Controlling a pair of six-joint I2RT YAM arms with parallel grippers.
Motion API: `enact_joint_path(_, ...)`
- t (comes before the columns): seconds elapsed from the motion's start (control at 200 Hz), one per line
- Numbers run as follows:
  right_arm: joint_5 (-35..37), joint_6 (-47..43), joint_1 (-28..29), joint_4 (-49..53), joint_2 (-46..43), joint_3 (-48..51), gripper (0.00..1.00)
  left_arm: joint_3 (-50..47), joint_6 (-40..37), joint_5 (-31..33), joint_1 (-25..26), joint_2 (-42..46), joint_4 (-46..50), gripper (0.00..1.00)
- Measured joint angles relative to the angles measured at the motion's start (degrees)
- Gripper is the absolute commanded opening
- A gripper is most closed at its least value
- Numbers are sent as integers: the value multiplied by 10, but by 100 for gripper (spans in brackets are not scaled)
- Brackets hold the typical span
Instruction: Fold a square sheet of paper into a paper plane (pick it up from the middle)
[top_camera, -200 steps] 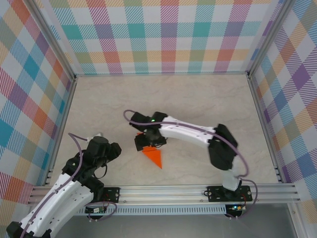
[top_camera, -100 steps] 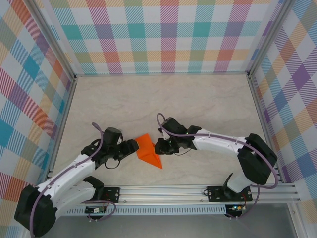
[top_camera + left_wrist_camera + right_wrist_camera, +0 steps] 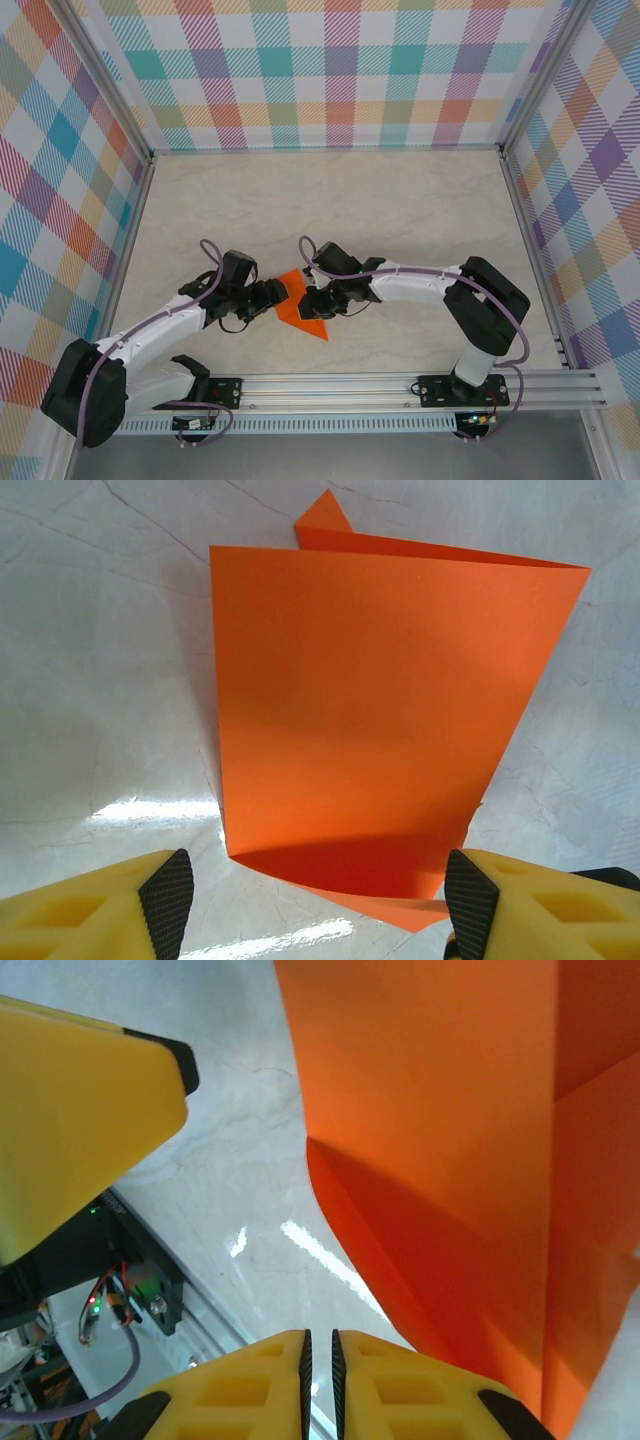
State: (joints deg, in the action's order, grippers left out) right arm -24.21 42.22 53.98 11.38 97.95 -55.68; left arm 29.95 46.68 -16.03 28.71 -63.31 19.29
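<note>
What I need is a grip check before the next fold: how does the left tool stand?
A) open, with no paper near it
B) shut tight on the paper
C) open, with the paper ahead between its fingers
C: in the left wrist view the left tool has its fingers wide apart, with the near edge of the orange paper lying between them.
</note>
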Motion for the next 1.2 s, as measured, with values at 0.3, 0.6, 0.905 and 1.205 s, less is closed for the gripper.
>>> enact_joint_path(0.3, -7, 12, -42, -78, 32, 43, 18, 21, -13, -3, 0, -50, 0, 77)
enact_joint_path(0.6, -66, 54, -79, -200, 55, 107, 20, 34, -13, -20, 0, -106, -22, 78)
enact_joint_path(0.905, -106, 82, -96, -271, 60, 137, 20, 42, -6, -41, 0, -141, -74, 76)
enact_joint_path(1.205, -110, 84, -97, -272, 62, 137, 20, 40, 26, -50, 0, -162, -124, 72)
